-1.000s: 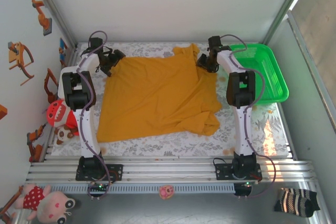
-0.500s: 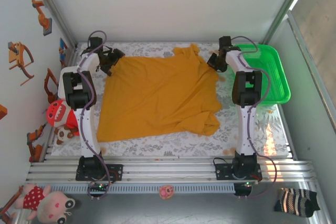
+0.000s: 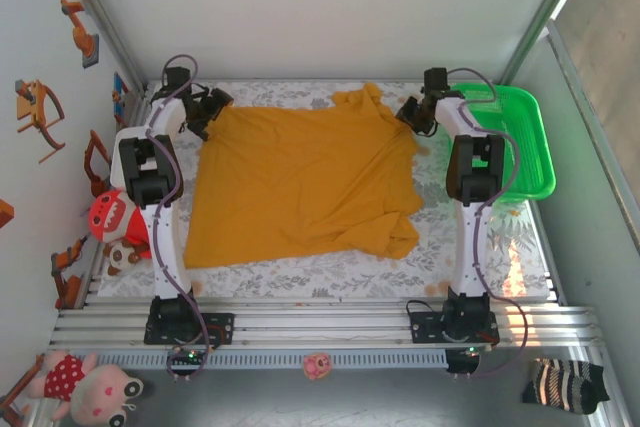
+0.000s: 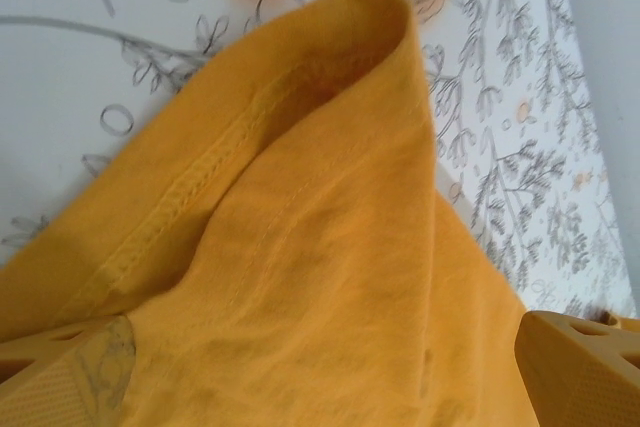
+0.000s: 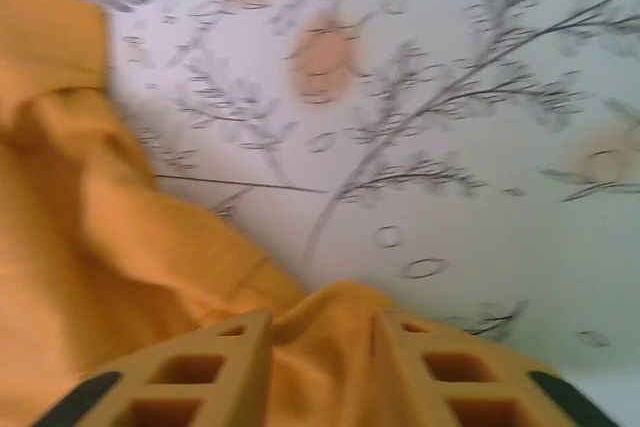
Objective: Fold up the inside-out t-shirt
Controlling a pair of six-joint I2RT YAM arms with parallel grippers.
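Item: inside-out t-shirt [image 3: 300,182], mustard yellow, spread flat across the floral table [image 3: 330,272] between both arms. Left gripper [image 3: 208,107] at the far left corner of the shirt, jaws wide apart with a raised, stitched hem between them. Right gripper [image 3: 410,114] at the far right corner, jaws partly open around a bunched fold. Green basket [image 3: 530,162] just beyond the right arm.

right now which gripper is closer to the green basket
The right gripper, at the far right corner of the t-shirt, with the green basket just beside it. The left gripper is at the far left corner.
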